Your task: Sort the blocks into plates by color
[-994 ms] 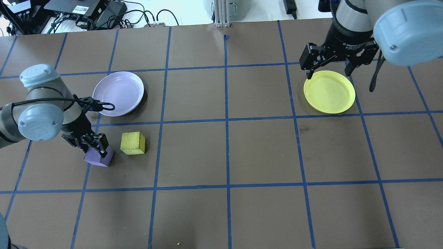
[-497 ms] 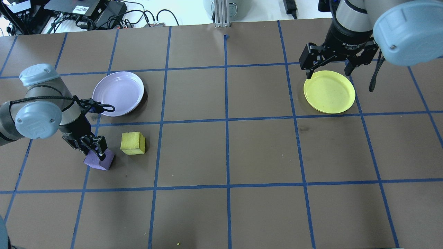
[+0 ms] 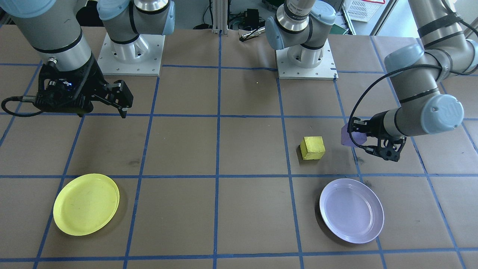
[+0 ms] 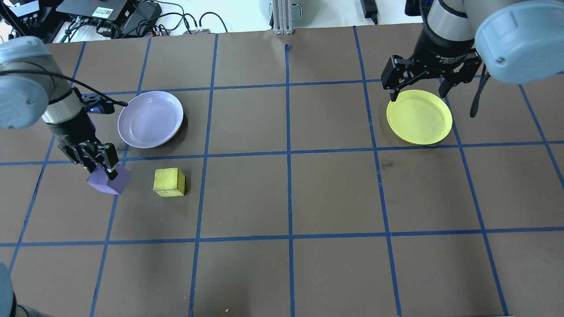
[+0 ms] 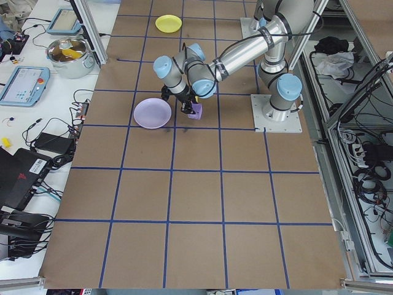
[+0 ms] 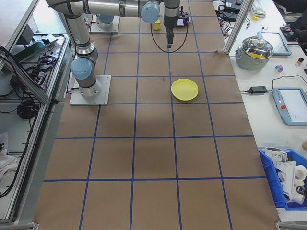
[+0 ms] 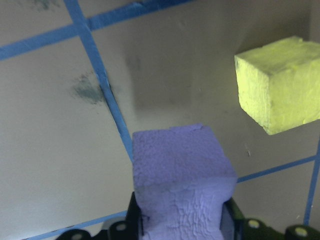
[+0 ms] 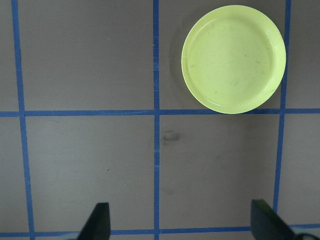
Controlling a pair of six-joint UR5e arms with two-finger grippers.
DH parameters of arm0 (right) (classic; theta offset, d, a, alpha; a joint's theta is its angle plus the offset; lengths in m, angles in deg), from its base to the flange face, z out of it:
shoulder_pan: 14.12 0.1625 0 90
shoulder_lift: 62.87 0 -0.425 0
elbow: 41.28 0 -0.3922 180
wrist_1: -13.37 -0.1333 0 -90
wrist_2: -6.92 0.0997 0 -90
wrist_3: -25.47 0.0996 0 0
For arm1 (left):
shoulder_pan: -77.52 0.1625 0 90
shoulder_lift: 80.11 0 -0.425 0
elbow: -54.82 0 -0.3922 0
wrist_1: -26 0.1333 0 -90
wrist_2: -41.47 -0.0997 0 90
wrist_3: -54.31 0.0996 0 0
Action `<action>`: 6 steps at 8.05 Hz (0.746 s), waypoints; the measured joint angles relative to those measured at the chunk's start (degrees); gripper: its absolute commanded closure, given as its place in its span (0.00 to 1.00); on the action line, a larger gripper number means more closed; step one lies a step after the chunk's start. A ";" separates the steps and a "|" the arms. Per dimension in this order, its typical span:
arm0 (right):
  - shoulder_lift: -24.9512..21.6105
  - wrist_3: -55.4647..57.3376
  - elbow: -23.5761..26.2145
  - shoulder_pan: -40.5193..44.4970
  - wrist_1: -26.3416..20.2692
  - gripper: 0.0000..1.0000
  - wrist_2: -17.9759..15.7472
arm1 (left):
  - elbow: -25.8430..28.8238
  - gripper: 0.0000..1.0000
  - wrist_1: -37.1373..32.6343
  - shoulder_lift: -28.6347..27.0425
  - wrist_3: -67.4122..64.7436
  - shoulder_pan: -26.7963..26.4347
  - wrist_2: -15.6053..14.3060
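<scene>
My left gripper (image 4: 102, 168) is shut on the purple block (image 4: 110, 181), which hangs clear of the table in the left wrist view (image 7: 182, 180) and in the front view (image 3: 348, 136). The yellow block (image 4: 169, 182) rests on the table just right of it, untouched. Beyond the held block lies the empty lavender plate (image 4: 150, 119). On the far right, the empty yellow plate (image 4: 419, 116) sits beneath my right gripper (image 4: 417, 91), which is open and holds nothing. The right wrist view shows that plate (image 8: 233, 59) and both spread fingertips (image 8: 98, 220).
Brown table covering with a blue tape grid (image 4: 288, 152). Cables and electronics (image 4: 110, 17) lie past the far edge. Both arm bases (image 3: 306, 56) stand at the robot's side of the table.
My left arm has lifted the purple block off the table and carried it left and farther away, toward the lavender plate. The yellow block and the right arm have not moved.
</scene>
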 measured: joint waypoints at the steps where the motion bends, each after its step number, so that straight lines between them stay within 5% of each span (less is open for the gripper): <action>1: 0.01 -0.01 0.03 0.00 -0.05 0.00 0.00 | 5.12 0.86 -3.30 -1.78 -0.39 -0.21 0.03; 6: 0.03 -0.04 0.06 0.00 0.07 0.00 0.07 | 21.69 0.85 -5.73 -11.19 -7.39 -2.49 0.24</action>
